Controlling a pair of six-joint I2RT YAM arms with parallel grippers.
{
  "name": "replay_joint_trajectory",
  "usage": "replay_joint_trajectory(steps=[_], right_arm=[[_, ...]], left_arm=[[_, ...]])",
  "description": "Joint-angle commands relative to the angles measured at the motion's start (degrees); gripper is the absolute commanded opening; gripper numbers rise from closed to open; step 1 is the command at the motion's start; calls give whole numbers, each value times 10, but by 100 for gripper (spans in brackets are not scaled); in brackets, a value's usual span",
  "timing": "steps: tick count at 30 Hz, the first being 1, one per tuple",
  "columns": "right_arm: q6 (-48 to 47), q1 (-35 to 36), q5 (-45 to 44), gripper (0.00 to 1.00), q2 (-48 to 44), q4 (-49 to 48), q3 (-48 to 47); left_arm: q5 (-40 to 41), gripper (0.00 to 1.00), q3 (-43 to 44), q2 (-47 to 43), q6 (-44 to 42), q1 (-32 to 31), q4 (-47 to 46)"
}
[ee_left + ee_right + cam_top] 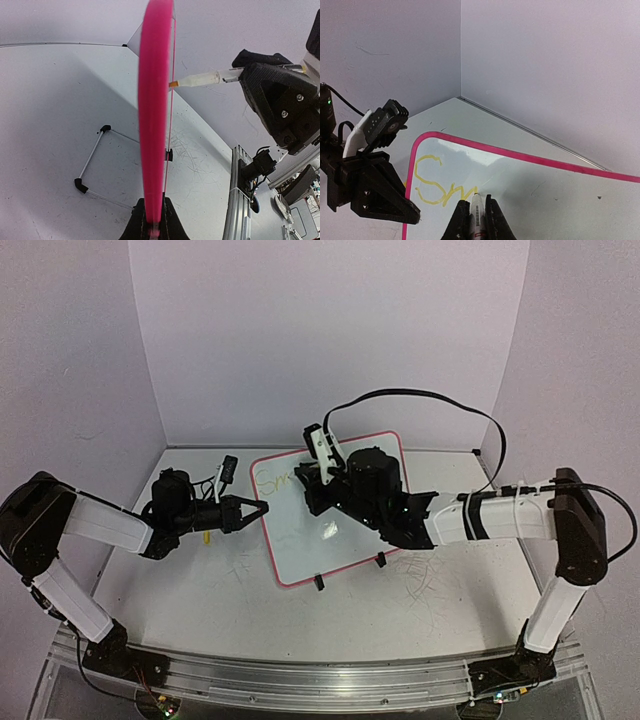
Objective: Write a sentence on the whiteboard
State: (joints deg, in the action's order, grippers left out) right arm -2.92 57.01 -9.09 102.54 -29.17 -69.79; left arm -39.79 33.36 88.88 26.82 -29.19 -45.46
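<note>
left gripper (259,508): clamped on whiteboard (330,545) frame edge
right gripper (476,202): grasping marker (478,215), tip on board
sentence (438,183): "Sm", yellow

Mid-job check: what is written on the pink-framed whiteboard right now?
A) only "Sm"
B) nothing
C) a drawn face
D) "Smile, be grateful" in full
A: the right wrist view shows only yellow handwritten letters reading "Sm" on the glossy white pink-framed whiteboard, with the white marker tip at the end of the m.

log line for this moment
left gripper: shut on whiteboard edge | right gripper: shut on marker, tip at board | sentence: only "Sm" written
</note>
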Motion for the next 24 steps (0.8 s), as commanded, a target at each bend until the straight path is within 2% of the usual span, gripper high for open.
replay_joint_trajectory(steps=[1,15,24], right_arm=[[15,-5,-7,0,-23,14,25],[11,-5,-4,0,-15,15,15],[24,-5,-1,0,-27,17,41]], left_arm=[[0,0,6,-9,-24,-2,13],[2,0,6,-10,-23,-2,14],[3,0,6,-14,-22,-2,15]])
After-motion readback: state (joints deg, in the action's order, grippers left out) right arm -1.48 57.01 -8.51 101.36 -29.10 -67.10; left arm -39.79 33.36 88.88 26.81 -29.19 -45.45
